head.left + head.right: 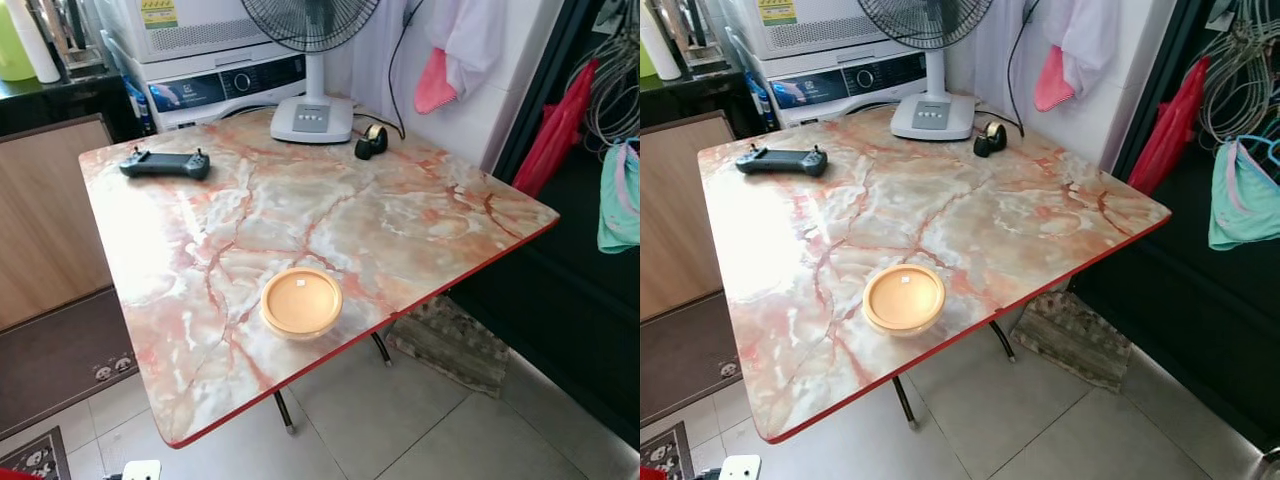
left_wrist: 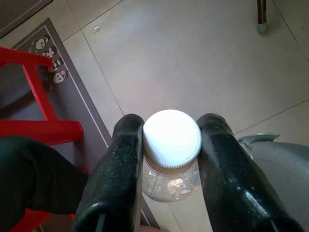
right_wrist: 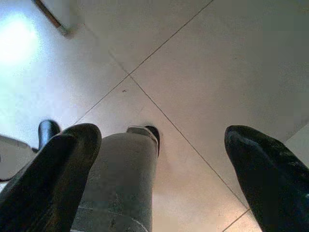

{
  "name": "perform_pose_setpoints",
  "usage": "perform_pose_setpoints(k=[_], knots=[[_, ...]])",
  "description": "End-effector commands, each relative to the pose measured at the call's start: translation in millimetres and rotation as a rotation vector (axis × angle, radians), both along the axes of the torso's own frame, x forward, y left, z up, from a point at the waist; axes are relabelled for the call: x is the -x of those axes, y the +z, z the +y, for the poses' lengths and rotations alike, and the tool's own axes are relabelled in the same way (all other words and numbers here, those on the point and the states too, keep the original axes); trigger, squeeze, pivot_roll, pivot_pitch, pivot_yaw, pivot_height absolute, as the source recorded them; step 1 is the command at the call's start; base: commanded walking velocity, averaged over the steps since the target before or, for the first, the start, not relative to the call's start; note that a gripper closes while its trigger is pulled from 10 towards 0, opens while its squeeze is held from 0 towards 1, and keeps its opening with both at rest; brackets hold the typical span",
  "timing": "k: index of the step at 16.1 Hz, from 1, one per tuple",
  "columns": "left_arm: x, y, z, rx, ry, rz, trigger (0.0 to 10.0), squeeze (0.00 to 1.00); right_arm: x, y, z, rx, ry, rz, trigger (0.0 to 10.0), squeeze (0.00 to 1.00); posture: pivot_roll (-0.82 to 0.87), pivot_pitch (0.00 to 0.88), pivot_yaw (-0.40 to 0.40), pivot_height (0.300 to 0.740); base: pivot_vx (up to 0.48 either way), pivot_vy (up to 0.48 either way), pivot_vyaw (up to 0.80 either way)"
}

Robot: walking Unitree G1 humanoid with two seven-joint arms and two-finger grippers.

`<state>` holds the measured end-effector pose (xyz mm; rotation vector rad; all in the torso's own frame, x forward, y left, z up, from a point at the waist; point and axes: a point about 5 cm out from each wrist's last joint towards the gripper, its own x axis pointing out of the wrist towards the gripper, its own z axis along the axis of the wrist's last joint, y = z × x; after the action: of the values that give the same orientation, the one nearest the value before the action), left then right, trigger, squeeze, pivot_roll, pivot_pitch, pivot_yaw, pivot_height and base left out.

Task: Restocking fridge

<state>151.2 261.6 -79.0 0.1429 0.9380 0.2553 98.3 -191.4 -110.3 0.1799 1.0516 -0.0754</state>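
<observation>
A round orange lidded container (image 1: 301,302) sits on the marble-patterned table (image 1: 400,220) near its front edge. In the left wrist view, my left gripper (image 2: 171,159) is shut on a clear plastic bottle with a white cap (image 2: 172,137), held low over the tiled floor. In the right wrist view, my right gripper (image 3: 159,164) hangs open above the floor with nothing between its fingers (image 3: 63,159).
A black controller (image 1: 165,163) lies at the table's far left. A fan base (image 1: 312,118) and a tape dispenser (image 1: 371,141) stand at the back. A washing machine (image 1: 225,85) is behind, a dark doorway with hanging clothes on the right. A red stool (image 2: 41,101) stands by my left arm.
</observation>
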Motion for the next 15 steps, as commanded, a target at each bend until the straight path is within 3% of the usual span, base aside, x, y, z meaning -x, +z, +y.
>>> perform_pose_setpoints(k=[1, 5, 7, 10, 11, 12, 13, 15], knots=[[2.4, -1, 2.1, 0.002, 0.033, 0.001, 10.0, 0.00, 3.1, 0, -1.0, -0.018, -0.071, -0.012, 10.0, 0.00, 0.10, 0.000, -0.028, 0.740, 0.000, 0.000, 0.00], [7.7, -3, 2.0, 0.001, 0.044, 0.017, 10.0, 0.00, 3.6, 3, -3.4, -0.053, -0.246, -0.106, 10.0, 0.00, 0.09, 0.000, -0.023, 0.740, 0.000, 0.000, 0.00], [10.6, -4, 0.6, 0.001, 0.047, 0.026, 10.0, 0.00, 2.1, 4, -4.3, -0.027, -0.226, -0.132, 10.0, 0.00, 0.09, 0.000, -0.021, 0.740, 0.000, 0.000, 0.00], [15.0, -5, 2.6, -0.002, 0.074, 0.029, 10.0, 0.00, -0.8, 8, -5.4, -0.043, -0.303, -0.208, 10.0, 0.00, 0.09, 0.000, -0.015, 0.740, 0.000, 0.000, 0.00], [19.8, -6, 5.0, -0.007, 0.073, 0.042, 10.0, 0.00, -57.4, 31, -28.5, -0.036, -0.303, -0.376, 10.0, 0.00, 0.08, 0.000, -0.005, 0.740, 0.000, 0.000, 0.00], [21.4, -7, 6.0, -0.010, 0.075, 0.047, 10.0, 0.00, -121.7, 70, -54.7, -0.008, -0.298, -0.541, 10.0, 0.00, 0.08, 0.000, -0.005, 0.740, 0.000, 0.000, 0.00], [21.8, -7, 6.4, -0.011, 0.076, 0.047, 10.0, 0.00, -137.8, 83, -59.5, -0.007, -0.283, -0.600, 10.0, 0.00, 0.08, 0.000, -0.005, 0.740, 0.000, 0.000, 0.00], [22.9, -6, 8.4, -0.019, 0.074, 0.050, 10.0, 0.00, -149.9, 98, -57.3, -0.033, -0.233, -0.726, 10.0, 0.00, 0.07, 0.000, -0.001, 0.740, 0.000, 0.000, 0.00]])
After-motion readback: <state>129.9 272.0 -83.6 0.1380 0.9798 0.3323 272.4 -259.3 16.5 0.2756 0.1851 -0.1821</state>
